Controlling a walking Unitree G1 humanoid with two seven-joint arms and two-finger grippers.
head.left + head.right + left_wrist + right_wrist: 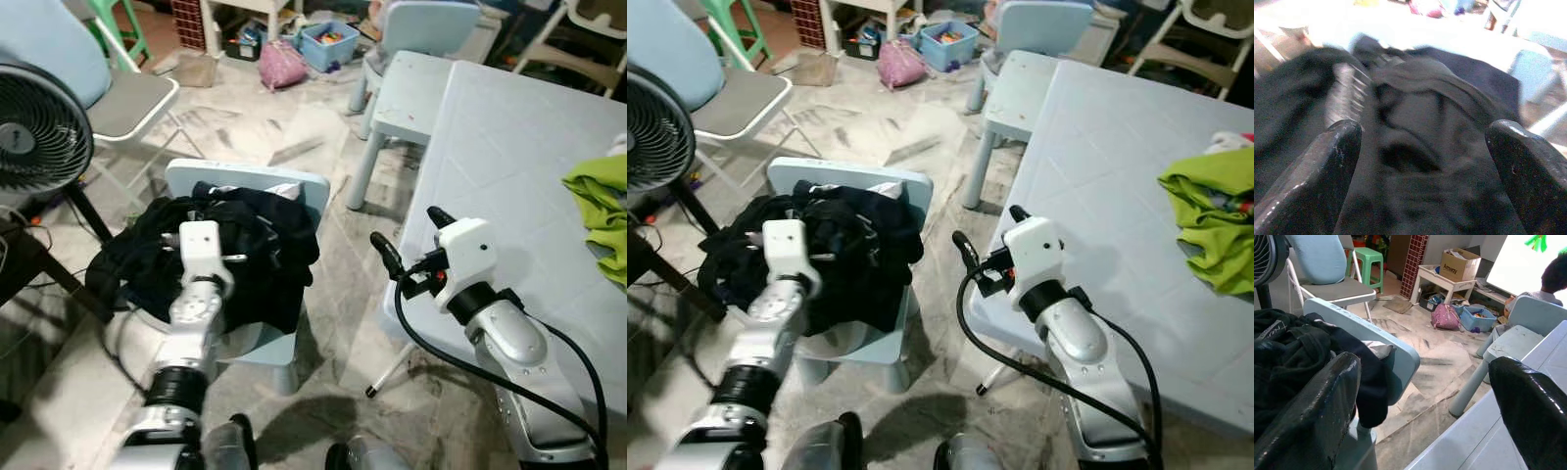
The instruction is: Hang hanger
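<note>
Left gripper [1422, 171] hovers, fingers wide, over black clothes [245, 245] heaped on a pale blue chair [294, 181] at centre left.
Right gripper [411, 240], fingers spread and empty, hangs at a light table's [509, 147] edge; a box [1462, 265] upper centre reads "Amway". No hanger can be made out.

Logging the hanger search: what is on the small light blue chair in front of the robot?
A heap of black clothes covers the chair, with a bit of white fabric at the back. Whether a hanger lies underneath is hidden. The open left gripper hovers over the heap.
</note>
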